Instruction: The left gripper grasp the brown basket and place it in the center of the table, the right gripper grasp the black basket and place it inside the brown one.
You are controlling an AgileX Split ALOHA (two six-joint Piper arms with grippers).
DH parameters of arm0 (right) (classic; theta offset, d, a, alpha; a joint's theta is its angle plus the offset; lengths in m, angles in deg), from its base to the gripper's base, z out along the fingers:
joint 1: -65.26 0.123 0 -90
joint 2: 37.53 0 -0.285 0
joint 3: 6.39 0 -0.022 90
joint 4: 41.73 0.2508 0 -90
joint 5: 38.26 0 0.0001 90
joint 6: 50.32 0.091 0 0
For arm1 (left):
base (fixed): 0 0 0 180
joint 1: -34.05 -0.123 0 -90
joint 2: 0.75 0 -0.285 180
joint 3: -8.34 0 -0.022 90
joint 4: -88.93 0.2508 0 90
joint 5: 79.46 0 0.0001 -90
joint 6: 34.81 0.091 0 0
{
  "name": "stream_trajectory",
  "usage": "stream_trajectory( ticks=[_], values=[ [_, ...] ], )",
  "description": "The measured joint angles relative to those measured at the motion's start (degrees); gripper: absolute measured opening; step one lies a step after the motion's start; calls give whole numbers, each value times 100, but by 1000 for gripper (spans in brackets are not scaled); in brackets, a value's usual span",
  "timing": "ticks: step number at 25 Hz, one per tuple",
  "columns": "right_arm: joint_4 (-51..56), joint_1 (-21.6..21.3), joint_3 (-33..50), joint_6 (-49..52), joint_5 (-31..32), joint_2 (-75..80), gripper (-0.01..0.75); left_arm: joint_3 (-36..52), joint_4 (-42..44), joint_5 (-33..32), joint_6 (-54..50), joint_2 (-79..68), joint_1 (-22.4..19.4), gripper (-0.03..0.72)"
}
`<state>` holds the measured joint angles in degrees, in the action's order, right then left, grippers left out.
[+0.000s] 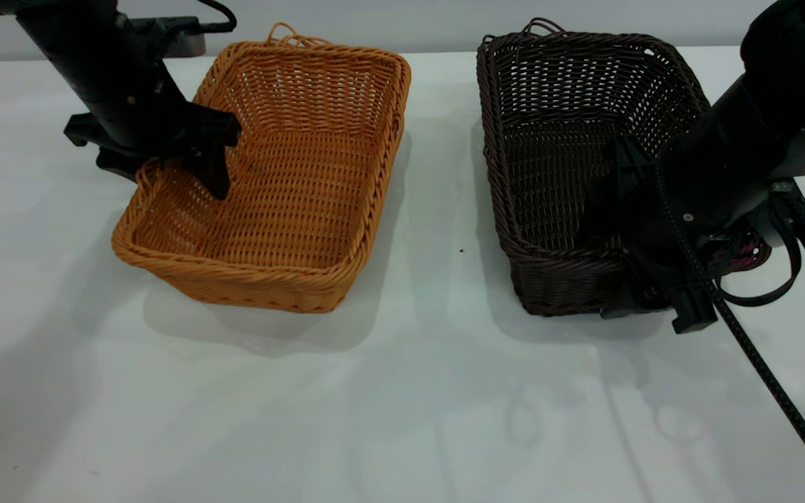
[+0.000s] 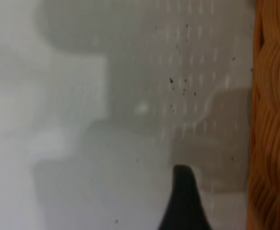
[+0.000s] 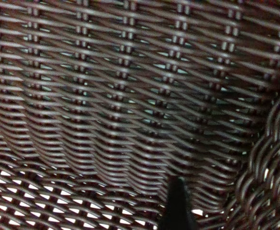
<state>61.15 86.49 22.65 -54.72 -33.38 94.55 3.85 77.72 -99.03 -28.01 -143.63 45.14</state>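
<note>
The brown basket (image 1: 291, 175) sits on the table (image 1: 402, 391) left of centre. My left gripper (image 1: 165, 175) straddles its left rim, one finger inside and one outside, jaws open. In the left wrist view the outer fingertip (image 2: 182, 191) stands over the table, a gap away from the basket's wall (image 2: 271, 120). The black basket (image 1: 570, 140) sits on the right. My right gripper (image 1: 647, 258) straddles its near right corner, jaws open. In the right wrist view one fingertip (image 3: 178, 203) is inside the black basket (image 3: 130, 96), apart from the braided rim (image 3: 269, 167).
A gap of bare table lies between the two baskets, with a small dark speck (image 1: 460, 249) in it. The right arm's black cable (image 1: 773, 384) trails across the table to the front right. The back wall runs behind both baskets.
</note>
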Motion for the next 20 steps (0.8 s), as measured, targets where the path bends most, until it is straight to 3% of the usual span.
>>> stream_trajectory(
  ticks=[2, 6, 10, 16, 20],
  values=[
    [0, 0, 0, -23, -11, 0, 426, 0, 6, -7, 18, 0, 0, 417],
    [0, 0, 0, -23, -11, 0, 225, -6, 6, -18, 111, 0, 0, 239],
    [49, -6, -2, 12, -36, 0, 99, -6, -23, -25, 110, 6, 0, 91],
    [20, -41, 0, -6, -4, -248, 91, -121, 68, -142, 425, 23, 0, 76],
    [-116, -426, -59, -675, 74, -674, 91, -134, 185, -279, 1328, 23, 0, 76]
  ],
)
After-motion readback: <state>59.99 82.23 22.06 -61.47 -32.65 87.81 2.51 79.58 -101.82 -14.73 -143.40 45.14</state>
